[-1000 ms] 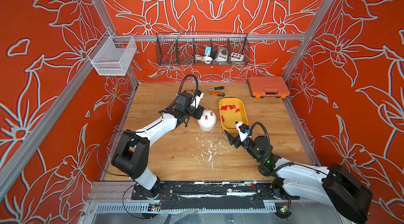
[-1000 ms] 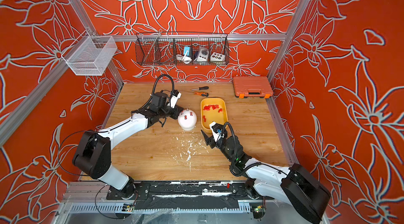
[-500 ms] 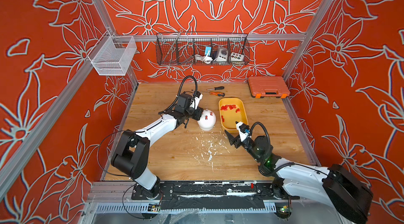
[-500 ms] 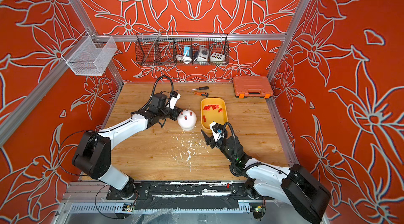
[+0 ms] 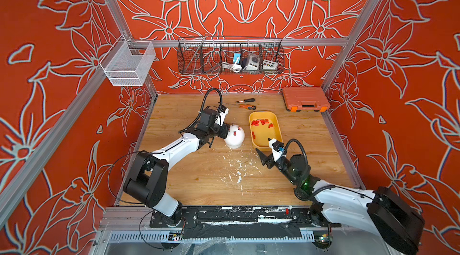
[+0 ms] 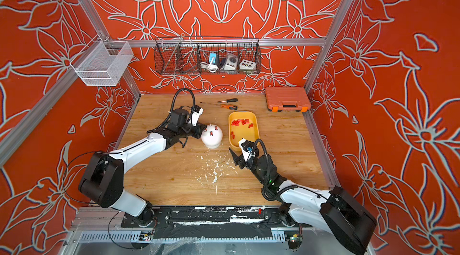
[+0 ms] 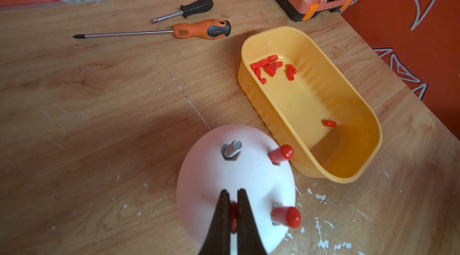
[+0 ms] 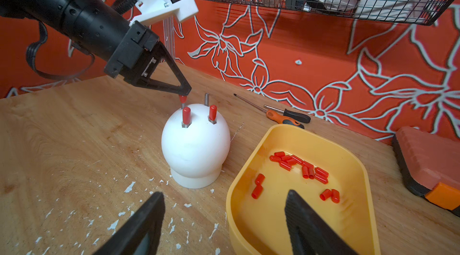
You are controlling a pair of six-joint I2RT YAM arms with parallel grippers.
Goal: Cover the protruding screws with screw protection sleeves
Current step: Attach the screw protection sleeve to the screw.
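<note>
1. The left gripper (image 7: 232, 199) is down at the top of the white dome (image 8: 196, 146). Its two black fingers (image 7: 221, 216) are pinched almost together on a single red sleeve (image 8: 183, 99).
2. That sleeve sits straight on top of one of the screws, with a bit of bare grey metal showing under it. How far it is pushed on, I can't tell.
3. Of the other screws on the dome, two capped screws (image 8: 186, 114) already wear red covers, and one bare screw (image 8: 206, 98) stands uncovered at the back.
4. The right gripper (image 8: 224, 192) hangs at the near end of the yellow tray (image 7: 311, 106), well apart from the dome. Its fingers (image 8: 149, 216) are spread wide with nothing between them, one over the table (image 5: 199, 179) and the other over the tray.
5. The loose sleeves (image 8: 298, 164) lie inside the tray, most bunched toward its far end and a few scattered singly.
6. The tray stands just beside the dome.
7. Behind them two screwdrivers (image 7: 201, 29) lie side by side, and an orange tool case (image 5: 306, 98) sits in the far corner.
8. White flakes (image 5: 239, 169) are scattered on the wood in front of the dome.
</note>
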